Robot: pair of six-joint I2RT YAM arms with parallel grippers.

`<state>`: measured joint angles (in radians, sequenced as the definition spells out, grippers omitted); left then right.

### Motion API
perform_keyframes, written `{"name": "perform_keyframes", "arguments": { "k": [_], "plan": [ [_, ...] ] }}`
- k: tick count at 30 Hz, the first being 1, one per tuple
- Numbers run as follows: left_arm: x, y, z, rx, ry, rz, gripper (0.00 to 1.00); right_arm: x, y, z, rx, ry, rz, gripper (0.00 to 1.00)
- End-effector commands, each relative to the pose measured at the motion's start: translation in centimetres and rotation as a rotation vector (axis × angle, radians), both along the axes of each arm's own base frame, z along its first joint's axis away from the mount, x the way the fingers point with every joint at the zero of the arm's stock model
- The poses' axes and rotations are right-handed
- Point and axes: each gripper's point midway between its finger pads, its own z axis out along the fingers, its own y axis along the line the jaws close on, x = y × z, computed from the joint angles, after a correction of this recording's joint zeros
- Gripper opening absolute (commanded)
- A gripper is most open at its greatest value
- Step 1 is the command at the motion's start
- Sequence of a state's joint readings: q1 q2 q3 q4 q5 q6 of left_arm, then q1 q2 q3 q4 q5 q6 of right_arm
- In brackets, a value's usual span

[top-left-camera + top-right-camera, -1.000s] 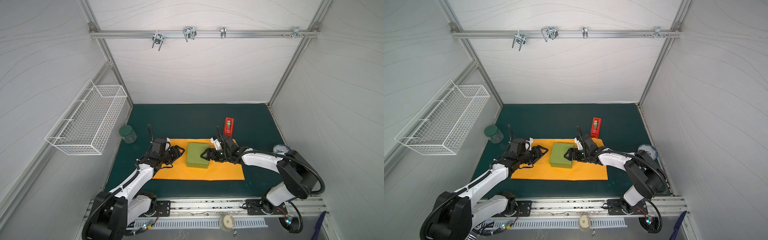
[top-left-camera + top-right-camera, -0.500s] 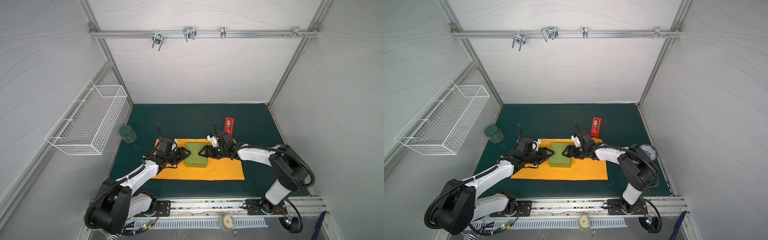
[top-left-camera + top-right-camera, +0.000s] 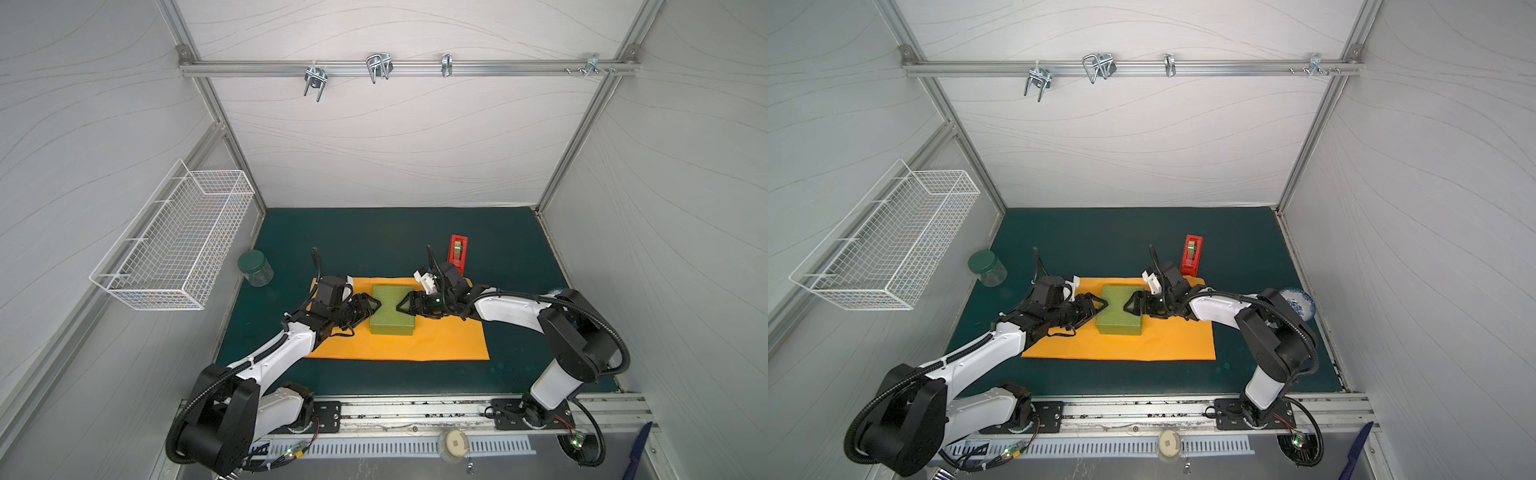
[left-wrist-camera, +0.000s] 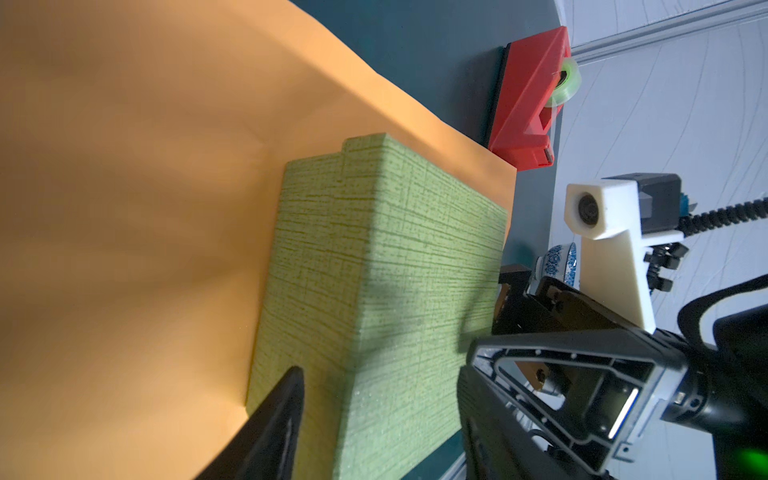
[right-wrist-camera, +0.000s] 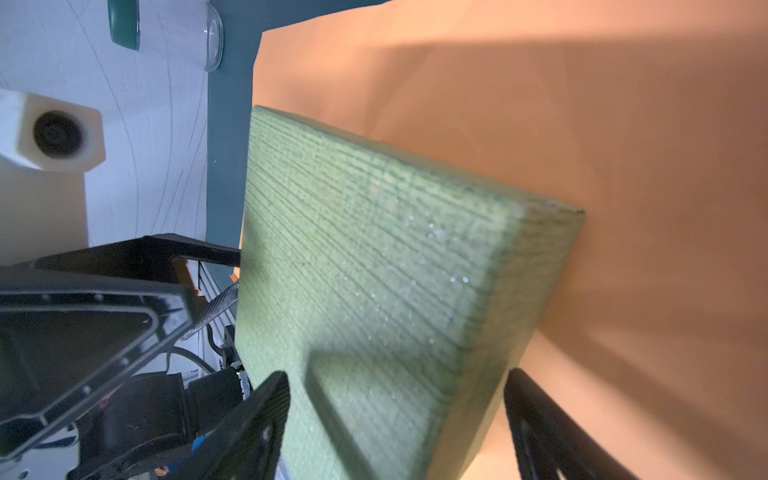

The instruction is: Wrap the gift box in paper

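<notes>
Both top views: left tool (image 3: 378, 305) and right tool (image 3: 399, 307) straddle gift box (image 3: 390, 323) edges, jaws apart, grip unclear.

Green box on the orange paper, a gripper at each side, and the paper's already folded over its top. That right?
No: the paper lies spread under the box, whose top is bare in both top views. The rest holds: the left gripper and right gripper are at its sides.

light: bright, from above | shadows: soft, on olive-green textured cardboard gift box (image 4: 386, 257) | focus: wrist views blurred near lens
</notes>
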<state>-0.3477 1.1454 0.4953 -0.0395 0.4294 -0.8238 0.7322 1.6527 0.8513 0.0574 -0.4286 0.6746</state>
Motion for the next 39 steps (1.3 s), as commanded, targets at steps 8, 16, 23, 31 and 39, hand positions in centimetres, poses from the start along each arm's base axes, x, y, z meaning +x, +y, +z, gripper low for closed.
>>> {"name": "perform_keyframes", "arguments": {
  "k": [8,16,23,31,39],
  "plan": [
    [1.1,0.9,5.5,0.031,-0.189,0.024,0.69,3.2,-12.9,2.3,-0.097,-0.060,-0.229,0.93],
    [1.4,-1.2,7.6,-0.042,-0.215,-0.032,0.69,6.2,-20.4,-1.0,-0.231,-0.006,-0.423,0.94],
    [1.2,-1.4,7.6,-0.046,-0.225,-0.053,0.69,7.0,-20.3,-3.8,-0.269,0.068,-0.406,0.93],
    [1.0,-1.4,7.1,-0.040,-0.225,-0.065,0.69,5.5,-18.6,-3.4,-0.167,0.093,-0.330,0.88],
    [1.0,-1.6,6.8,-0.048,-0.219,-0.067,0.69,4.4,-18.7,-2.4,-0.081,0.039,-0.338,0.82]
  ]
}}
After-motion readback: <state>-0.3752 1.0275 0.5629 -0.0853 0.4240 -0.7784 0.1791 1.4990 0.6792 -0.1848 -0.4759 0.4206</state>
